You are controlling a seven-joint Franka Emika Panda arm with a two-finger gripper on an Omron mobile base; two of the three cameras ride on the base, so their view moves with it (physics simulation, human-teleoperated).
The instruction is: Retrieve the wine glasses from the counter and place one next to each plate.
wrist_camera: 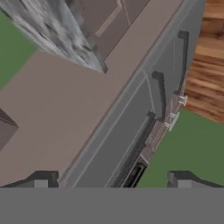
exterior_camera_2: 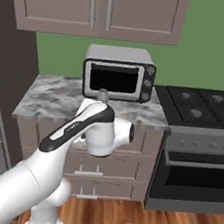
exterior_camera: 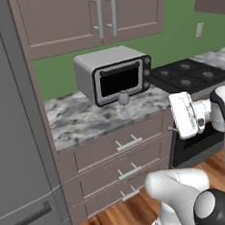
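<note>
One glass [exterior_camera: 124,99] stands upright on the desk [exterior_camera: 81,119], in front of the toaster oven [exterior_camera: 113,74] and touching nothing else that I can make out; it sits toward the desk's front edge, nearer the right end than the left. From the right base view only its bowl [exterior_camera_2: 103,94] shows, above my forearm. Toaster oven: silver box, dark glass door, knobs down its right side, set at the back of the desk against the green wall [exterior_camera: 58,73]. Desk: grey-white marbled top over three mauve-brown drawers [exterior_camera: 122,145] with pale bar handles. To the desk's right end, touching it, a black stove [exterior_camera_2: 205,109] with gas burners and an oven door below. To its left end, a tall grey fridge [exterior_camera: 15,132]. Above, mauve-brown wall cabinets [exterior_camera: 89,15] with long vertical handles. Floor: wood planks [exterior_camera_2: 133,223]. My hand [exterior_camera: 184,114] hangs off the desk, in front of the stove's upper edge and well to the right of the glass, holding nothing. My jaws stand open: in the hand view the two fingertips [wrist_camera: 41,180] rise wide apart at the bottom, with fridge front and cabinet side between them. That view is rolled hard.
</note>
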